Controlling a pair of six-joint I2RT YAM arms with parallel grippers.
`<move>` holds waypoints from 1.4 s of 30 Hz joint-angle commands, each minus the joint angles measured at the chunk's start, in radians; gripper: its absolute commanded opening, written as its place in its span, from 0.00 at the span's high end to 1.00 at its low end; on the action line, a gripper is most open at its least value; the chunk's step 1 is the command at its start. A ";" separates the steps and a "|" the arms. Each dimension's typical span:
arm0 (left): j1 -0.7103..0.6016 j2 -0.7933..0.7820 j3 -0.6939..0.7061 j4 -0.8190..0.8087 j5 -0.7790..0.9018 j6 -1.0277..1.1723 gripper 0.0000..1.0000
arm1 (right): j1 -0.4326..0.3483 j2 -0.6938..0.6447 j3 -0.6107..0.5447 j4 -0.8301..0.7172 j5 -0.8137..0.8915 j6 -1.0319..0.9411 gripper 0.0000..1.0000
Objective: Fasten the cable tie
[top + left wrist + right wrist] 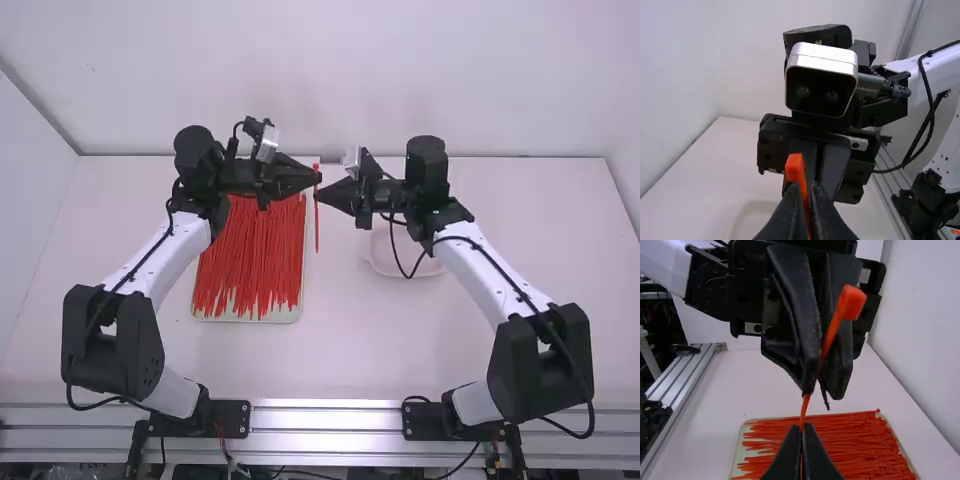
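The fingers [787, 216] of the left gripper [308, 181] are pressing fully together on the cable tie [317, 225], pinching it close under its small square head. The white left arm is reaching forward over the tray [250, 318]. This tray, a pale flat slab with rounded corners, is carrying a dense bed of spare ties [255, 255], thin red straps lying roughly parallel like combed straw. At the middle of the table [350, 340] the held tie is standing out crosswise between the two gripper tips, which are meeting nose to nose. Its head is projecting on the far side and its long slender tail is running free on the near side, straight and not yet looped. The tie is reading as smooth, narrow, springy plastic. The right gripper [325, 195] is closing its own fingers [790, 456] completely on the strap, just beside the left gripper's pinch and on the tail side. This paired grip is probably serving to steady the head in one gripper while the other is holding the strap only briefly before letting go. Both sets of fingers are matte black wedges tapering to narrow tips, a shape suiting so thin a strap. Farther right, a rounded white dish [380, 265] is sitting beneath the right arm.
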 commanded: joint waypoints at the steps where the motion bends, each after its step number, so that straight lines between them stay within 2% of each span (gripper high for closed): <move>1: 0.002 0.001 0.016 0.019 0.013 -0.011 0.96 | -0.003 0.006 0.029 0.000 -0.020 -0.005 1.00; 11: -0.006 0.001 0.016 0.040 -0.043 -0.081 0.98 | -0.003 0.006 0.029 0.020 -0.019 0.031 0.99; 12: 0.001 0.001 0.016 0.059 -0.043 -0.103 0.98 | -0.004 0.006 0.029 0.035 -0.019 0.055 0.87; 13: 0.002 0.001 0.016 0.062 -0.043 -0.106 0.98 | -0.005 0.006 0.029 0.037 -0.019 0.058 0.84; 14: 0.003 0.001 0.016 0.075 -0.043 -0.117 0.98 | -0.007 0.006 0.029 0.045 -0.019 0.067 0.72; 15: 0.000 0.001 0.016 0.090 -0.047 -0.130 0.98 | -0.015 0.006 0.029 0.053 -0.019 0.080 0.57; 17: 0.000 0.001 0.016 0.096 -0.074 -0.153 0.98 | -0.022 0.006 0.029 0.058 -0.019 0.102 0.35; 19: 0.005 0.001 0.016 0.108 -0.101 -0.180 0.98 | -0.031 0.006 0.029 0.060 -0.020 0.120 0.01; 22: 0.021 0.001 0.020 0.135 -0.122 -0.228 0.98 | -0.043 0.006 0.029 0.047 -0.020 0.119 0.01; 25: 0.032 0.002 0.049 0.093 -0.119 -0.228 0.98 | -0.052 0.006 0.029 0.031 -0.019 0.119 0.01; 30: 0.031 0.002 0.150 -0.143 -0.126 -0.113 0.98 | -0.056 0.006 0.029 0.019 -0.019 0.118 0.01; 35: 0.031 0.031 0.296 -0.431 -0.201 -0.025 0.98 | -0.054 0.006 0.029 0.022 -0.020 0.115 0.01; 42: 0.042 0.132 0.425 -0.544 -0.197 -0.084 0.98 | -0.054 0.006 0.029 0.016 -0.010 0.116 0.01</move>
